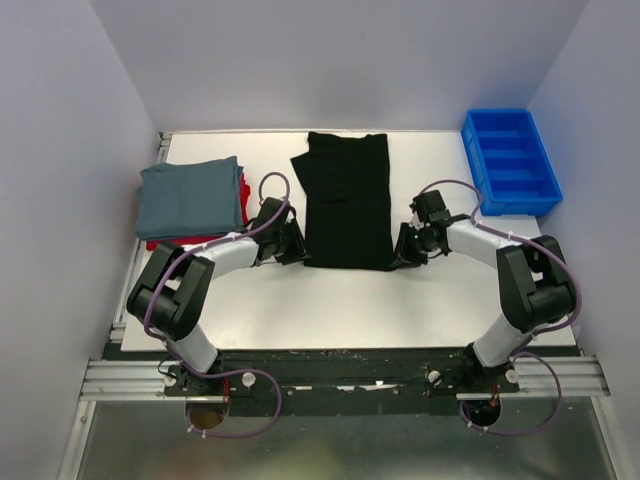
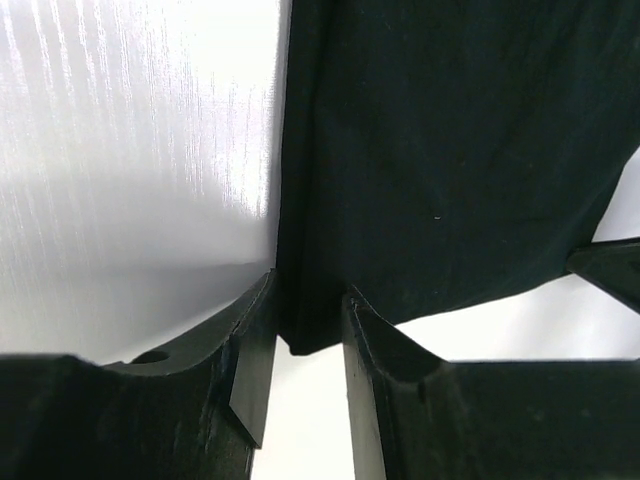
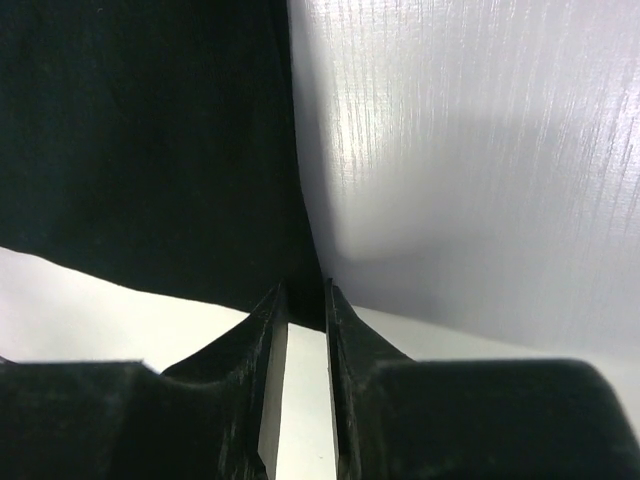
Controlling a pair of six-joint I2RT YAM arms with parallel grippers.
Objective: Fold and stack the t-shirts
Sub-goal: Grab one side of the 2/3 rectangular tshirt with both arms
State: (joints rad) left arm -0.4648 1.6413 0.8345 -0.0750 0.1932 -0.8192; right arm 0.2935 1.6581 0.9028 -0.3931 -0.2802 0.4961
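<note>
**Student:** Left gripper (image 2: 310,300), wrist view: how do the jaws stand?

**Tutor:** Partly closed. The near left corner of the black t-shirt (image 2: 450,150) lies between the two fingers (image 2: 250,330). Cloth fills the gap at the tips, and the white table (image 2: 130,150) shows through the gap lower down. Whether the cloth is actually pinched cannot be told.

**Student:** And the right gripper (image 3: 305,300)?

**Tutor:** A narrower slit. The near right corner of the same shirt sits just between the fingertips. A firm grip cannot be confirmed here either.

**Student:** What lies beyond the jaws?

**Tutor:** The shirt is folded to a long strip and lies flat, running straight away from both grippers toward the far edge of the table. The grippers flank its near hem, one at each corner, fingers low on the surface. In the left wrist view, a dark tip of the opposite gripper appears at the strip's other near corner.

**Student:** And farther out?

**Tutor:** Outboard of the left jaws, and a little beyond them, a folded slate grey-blue t-shirt (image 1: 190,197) rests on a red t-shirt (image 1: 244,190), of which only the edges show. Outboard of the right jaws, well apart and toward the far corner, stands a blue plastic bin (image 1: 515,206) divided into compartments.
</note>
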